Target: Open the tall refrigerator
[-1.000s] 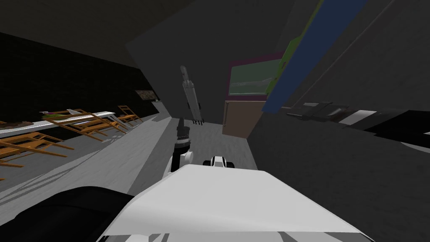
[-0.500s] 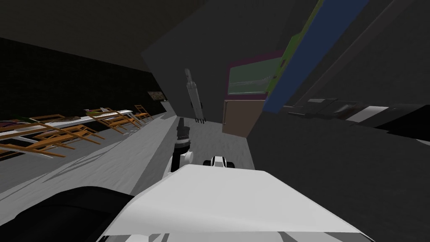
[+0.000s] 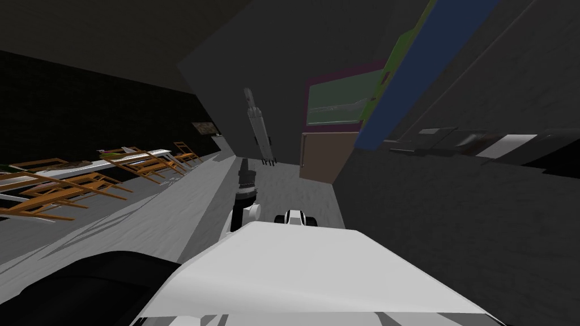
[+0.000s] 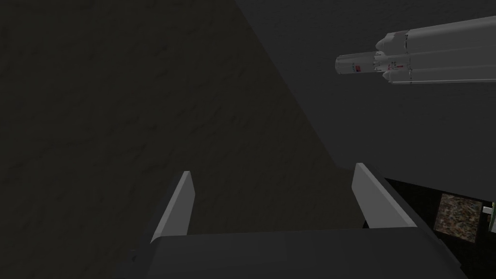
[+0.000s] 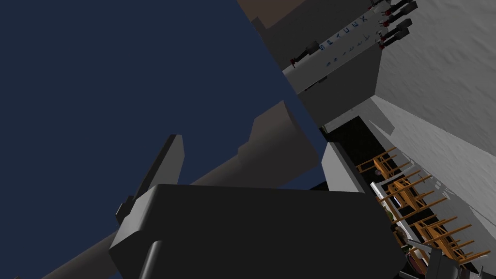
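The tall refrigerator (image 3: 422,65) is a dark blue slab with a green side edge, leaning at the upper right of the head view. In the right wrist view its blue face (image 5: 121,72) lies close ahead. A brownish-grey handle bar (image 5: 273,143) runs slantwise across that face, just beyond the fingertips. My right gripper (image 5: 252,162) is open and grips nothing. My left gripper (image 4: 273,196) is open too, with nothing between its fingers, and points at the dark brown ceiling. The left forearm (image 3: 244,184) reaches forward above my chest.
A grey rocket model (image 3: 257,121) hangs on the dark wall ahead. Wooden chairs (image 3: 85,181) and a long white table (image 3: 130,157) line the left side. A magenta-framed panel (image 3: 334,104) sits above a brown cabinet (image 3: 325,158). A dark counter with appliances (image 3: 453,141) runs along the right.
The whole head view swung sideways and partly back, so my head or base has moved. The left forearm keeps its place above my chest.
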Tool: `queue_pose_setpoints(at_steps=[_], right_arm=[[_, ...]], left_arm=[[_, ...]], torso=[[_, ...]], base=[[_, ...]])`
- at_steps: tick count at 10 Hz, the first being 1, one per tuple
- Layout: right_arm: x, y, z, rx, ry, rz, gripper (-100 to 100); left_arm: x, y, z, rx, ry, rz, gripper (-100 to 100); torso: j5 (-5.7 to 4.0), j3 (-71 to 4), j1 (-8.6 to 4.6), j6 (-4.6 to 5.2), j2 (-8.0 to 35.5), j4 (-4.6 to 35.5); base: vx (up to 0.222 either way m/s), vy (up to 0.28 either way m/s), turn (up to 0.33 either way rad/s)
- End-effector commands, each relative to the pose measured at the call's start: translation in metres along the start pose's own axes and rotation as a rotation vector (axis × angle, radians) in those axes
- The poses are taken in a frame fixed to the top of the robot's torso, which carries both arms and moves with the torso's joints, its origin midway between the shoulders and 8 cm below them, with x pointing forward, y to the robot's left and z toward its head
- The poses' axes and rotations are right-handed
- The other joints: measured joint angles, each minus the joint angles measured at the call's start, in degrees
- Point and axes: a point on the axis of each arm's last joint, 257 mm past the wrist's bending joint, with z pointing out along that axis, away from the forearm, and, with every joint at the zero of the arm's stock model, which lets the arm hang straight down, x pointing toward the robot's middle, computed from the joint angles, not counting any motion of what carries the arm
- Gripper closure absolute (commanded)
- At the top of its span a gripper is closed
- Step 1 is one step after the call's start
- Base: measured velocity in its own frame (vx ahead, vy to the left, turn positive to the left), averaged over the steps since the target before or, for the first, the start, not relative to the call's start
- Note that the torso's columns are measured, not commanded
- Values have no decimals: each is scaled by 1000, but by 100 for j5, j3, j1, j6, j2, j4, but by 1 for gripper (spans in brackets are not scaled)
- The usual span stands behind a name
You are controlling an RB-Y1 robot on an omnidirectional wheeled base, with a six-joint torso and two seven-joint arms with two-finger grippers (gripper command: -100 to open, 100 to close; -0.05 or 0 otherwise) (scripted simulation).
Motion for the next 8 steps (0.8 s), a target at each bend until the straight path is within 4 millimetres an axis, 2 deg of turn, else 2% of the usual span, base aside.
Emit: queue_pose_setpoints(at_steps=[1,3,4,5,8], right_arm=[[-12,-24,-1,58,-17,-22,-100],[-12,-24,-1,58,-17,-22,-100],[0,-1,2,4,0,-2,-100],[3,2,2,-3,4,1,0],[8,8,3,-15,11,6,0]], left_arm=[[0,0,0,0,0,0,0],[0,0,0,0,0,0,0],[0,0,0,0,0,0,0],[0,0,0,0,0,0,0],[0,0,0,0,0,0,0]], torso=[[-2,-3,4,-3,-6,-6],[-2,-4,27,-2,-13,-14],[4,-11,21,-9,-18,-11],[-28,5,20,4,-11,-33],[-84,42,-25,32,19,-51]], base=[[-8,-6,-14],[-1,-9,5],[-10,-8,-17],[-9,-3,-11],[0,0,0]])
